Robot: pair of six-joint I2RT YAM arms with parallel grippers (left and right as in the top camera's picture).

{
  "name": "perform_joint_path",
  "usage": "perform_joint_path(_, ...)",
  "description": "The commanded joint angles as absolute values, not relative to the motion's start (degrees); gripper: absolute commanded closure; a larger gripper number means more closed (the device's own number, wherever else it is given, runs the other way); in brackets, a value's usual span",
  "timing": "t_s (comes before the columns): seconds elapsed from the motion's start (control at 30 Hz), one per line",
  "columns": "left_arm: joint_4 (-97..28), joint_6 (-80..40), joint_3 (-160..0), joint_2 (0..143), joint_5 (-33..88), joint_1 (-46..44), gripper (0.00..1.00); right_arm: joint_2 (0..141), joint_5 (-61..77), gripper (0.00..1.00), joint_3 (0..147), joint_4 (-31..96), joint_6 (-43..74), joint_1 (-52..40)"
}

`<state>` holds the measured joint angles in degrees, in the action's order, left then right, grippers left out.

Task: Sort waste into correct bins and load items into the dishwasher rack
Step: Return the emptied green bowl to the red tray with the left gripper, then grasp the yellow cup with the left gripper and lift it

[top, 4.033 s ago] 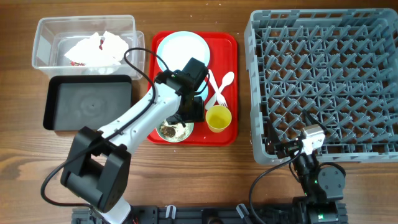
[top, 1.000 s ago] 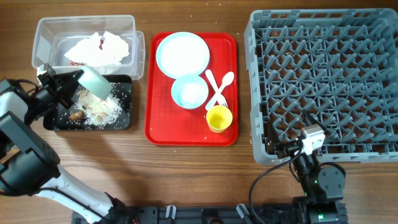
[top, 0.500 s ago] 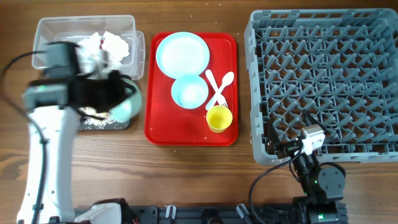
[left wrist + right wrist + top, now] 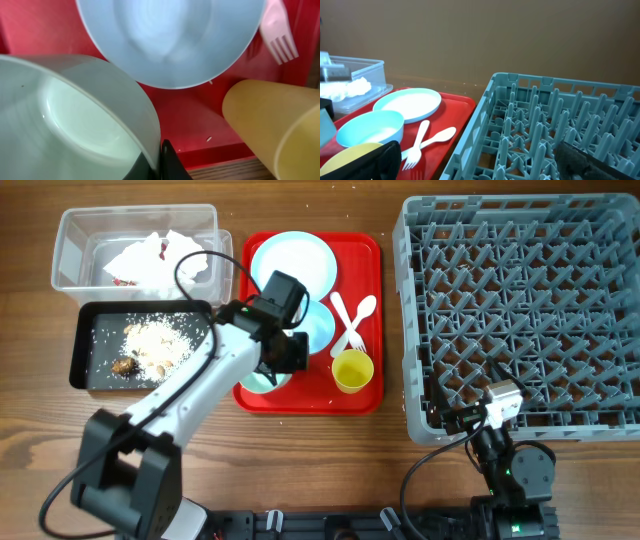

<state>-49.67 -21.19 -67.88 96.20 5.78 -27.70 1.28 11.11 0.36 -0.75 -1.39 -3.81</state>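
the table (image 4: 320, 470) was wood. the rack (image 4: 410, 330) filled its right side, pegs upright. the red tray (image 4: 310, 395) lay in the middle. left of it, the tub (image 4: 70, 240) sat above the black tray (image 4: 100, 370) in the overhead view, their long sides close together. the left arm (image 4: 190, 395) reached from the lower left, over the black tray's corner, onto the red tray.

the plate (image 4: 300, 255) sat at the red tray's top end. the blue bowl (image 4: 320, 325) was just below it, partly under the arm. the green bowl (image 4: 75, 120) was at the red tray's lower left, open side up. the left gripper (image 4: 156, 165) was clamped on its rim, with 1 finger (image 4: 172, 162) outside the wall. i could not tell whether this bowl rested on the red tray. the cup (image 4: 351, 370) stood at the lower right, near the blue bowl.

the fork (image 4: 343, 315) and spoon (image 4: 366, 305) lay crossed right of the blue bowl, fork tines toward the cup. the napkin (image 4: 150, 255) lay in the tub. rice (image 4: 155, 340) was heaped in the black tray, with brown bits (image 4: 124, 365) at the heap's lower left.

the right gripper (image 4: 480, 165) hung by the rack's lower edge, its 2 fingers spread wide, holding nothing.
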Motion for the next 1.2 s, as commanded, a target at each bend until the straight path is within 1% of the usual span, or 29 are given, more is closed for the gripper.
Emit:
perform_joint_path(0.0,-49.9,-21.9,-67.5,98.4,4.6,-28.7,0.93,1.0,11.4,0.00,0.3,-1.0,-1.5,-4.0)
perform_joint_path(0.03,-49.9,-21.9,-67.5,98.4,4.6,-28.9,0.90,1.0,11.4,0.00,0.3,-1.0,-1.5,-4.0)
perform_joint_path(0.07,-49.8,-21.9,-67.5,98.4,4.6,-29.4,0.83,1.0,11.4,0.00,0.3,-1.0,-1.5,-4.0)
perform_joint_path(0.1,-49.9,-21.9,-67.5,98.4,4.6,-29.6,0.72,1.0,11.4,0.00,0.3,-1.0,-1.5,-4.0)
perform_joint_path(0.17,-49.9,-21.9,-67.5,98.4,4.6,-30.2,0.58,1.0,11.4,0.00,0.3,-1.0,-1.5,-4.0)
perform_joint_path(0.23,-49.8,-21.9,-67.5,98.4,4.9,-30.5,0.52,1.0,11.4,0.00,0.3,-1.0,-1.5,-4.0)
perform_joint_path(0.33,-50.4,-21.9,-68.9,97.8,5.8,-30.4,0.48,1.0,11.4,0.00,0.3,-1.0,-1.5,-4.0)
perform_joint_path(0.53,-52.4,-21.9,-76.1,94.5,7.0,-30.4,0.45,1.0,11.4,0.00,0.3,-1.0,-1.5,-4.0)
perform_joint_path(0.67,-52.0,-21.5,-76.5,93.7,6.9,-30.4,0.40,1.0,11.4,0.00,0.3,-1.0,-1.5,-4.0)
perform_joint_path(0.73,-51.3,-21.5,-76.5,93.7,6.9,-30.2,0.36,1.0,11.4,0.00,0.3,-1.0,-1.5,-4.0)
perform_joint_path(0.87,-49.3,-21.5,-76.5,93.7,7.0,-28.0,0.32,1.0,11.4,0.00,0.3,-1.0,-1.5,-4.0)
perform_joint_path(1.03,-50.1,-21.5,-76.5,93.7,7.0,-24.1,0.30,1.0,11.4,0.01,0.3,-1.0,-1.5,-4.0)
perform_joint_path(1.17,-48.5,-21.5,-76.5,93.8,6.9,-23.9,0.29,1.0,11.4,0.00,0.3,-1.0,-1.5,-4.0)
